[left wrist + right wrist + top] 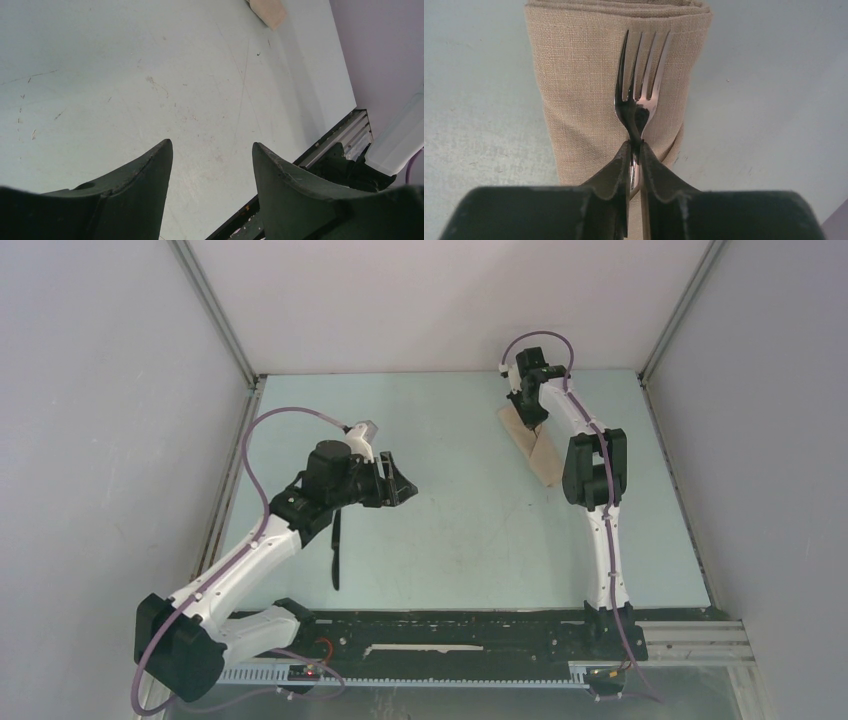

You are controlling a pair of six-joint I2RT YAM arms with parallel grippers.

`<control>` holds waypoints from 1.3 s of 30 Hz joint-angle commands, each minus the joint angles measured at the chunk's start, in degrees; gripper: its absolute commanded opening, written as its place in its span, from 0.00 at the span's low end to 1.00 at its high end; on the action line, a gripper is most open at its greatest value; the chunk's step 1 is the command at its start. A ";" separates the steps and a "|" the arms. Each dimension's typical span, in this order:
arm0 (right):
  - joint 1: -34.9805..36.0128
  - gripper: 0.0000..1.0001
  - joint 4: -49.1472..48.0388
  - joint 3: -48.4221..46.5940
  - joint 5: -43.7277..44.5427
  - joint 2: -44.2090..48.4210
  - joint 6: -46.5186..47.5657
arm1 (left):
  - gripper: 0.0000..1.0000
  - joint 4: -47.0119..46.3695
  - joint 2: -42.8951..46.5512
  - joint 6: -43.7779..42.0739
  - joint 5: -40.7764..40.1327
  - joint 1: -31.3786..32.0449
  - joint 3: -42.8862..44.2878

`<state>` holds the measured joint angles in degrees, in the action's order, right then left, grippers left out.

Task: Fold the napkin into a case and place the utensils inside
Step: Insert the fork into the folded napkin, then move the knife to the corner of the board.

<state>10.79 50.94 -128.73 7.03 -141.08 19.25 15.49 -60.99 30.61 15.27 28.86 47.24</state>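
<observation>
Right gripper (635,147) clamped on neck of silver metal fork (642,75), tines over folded beige cloth case (574,80), far right. Left gripper (212,150) spread, empty; slim black knife (335,552) on pale table (470,530) beside it.

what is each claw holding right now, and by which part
The right claw pinches the fork at its neck, just below the tines, over the folded napkin. The left claw is open and holds nothing.
</observation>
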 commanded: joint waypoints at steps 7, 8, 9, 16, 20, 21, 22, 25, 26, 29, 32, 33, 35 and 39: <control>0.77 0.33 0.21 -1.37 1.84 2.08 0.19 | 0.67 -0.45 0.76 0.92 0.80 -0.92 -1.05; 1.15 0.35 1.18 -1.58 2.30 3.38 -0.51 | 0.67 0.09 1.20 1.01 0.65 -1.22 -1.20; 1.57 0.36 2.67 -1.55 3.08 5.09 -1.64 | 0.67 0.86 1.86 1.21 0.10 -1.94 -1.45; 10.61 0.56 -7.22 25.45 -0.76 35.80 -20.87 | 0.67 16.46 2.99 4.96 -6.80 -16.66 -2.62; 16.03 0.59 -14.86 45.93 -16.54 50.49 -33.10 | 0.67 30.18 -4.61 0.66 -14.52 -20.29 3.19; 18.26 0.59 -16.74 49.44 -19.51 54.34 -34.69 | 0.67 32.01 -6.80 -0.95 -15.90 -20.33 4.41; 20.74 0.60 -18.15 52.99 -20.86 56.73 -35.80 | 0.67 33.63 -8.85 -2.29 -18.14 -20.32 5.65; 28.79 0.61 -19.80 59.78 -20.17 62.42 -37.91 | 0.66 36.07 -15.18 -6.25 -20.87 -20.51 8.37; 31.34 0.61 -20.02 61.39 -19.54 63.75 -38.64 | 0.66 35.81 -17.04 -7.63 -20.09 -20.51 8.95; 38.52 0.60 -21.02 65.63 -16.88 66.76 -40.12 | 0.67 35.75 -24.65 -11.20 -20.69 -20.51 11.19; 43.44 0.60 -20.17 67.94 -12.94 68.67 -40.89 | 0.66 34.89 -31.16 -13.05 -20.72 -20.47 12.47; 44.66 0.60 -19.69 68.52 -11.66 69.11 -41.17 | 0.65 34.22 -32.38 -13.11 -20.58 -20.50 12.39; 46.49 0.60 -18.95 69.38 -9.52 69.94 -41.53 | 0.61 34.11 -33.49 -12.63 -20.53 -20.30 11.39; 48.30 0.60 -19.24 71.62 -7.04 70.93 -42.17 | 0.62 33.63 -30.11 -9.63 -21.07 -20.06 6.36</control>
<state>57.74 32.82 -58.33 -4.91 -73.21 -20.53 48.60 -95.20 20.34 -4.38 8.71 56.62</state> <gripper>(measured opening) 0.600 0.597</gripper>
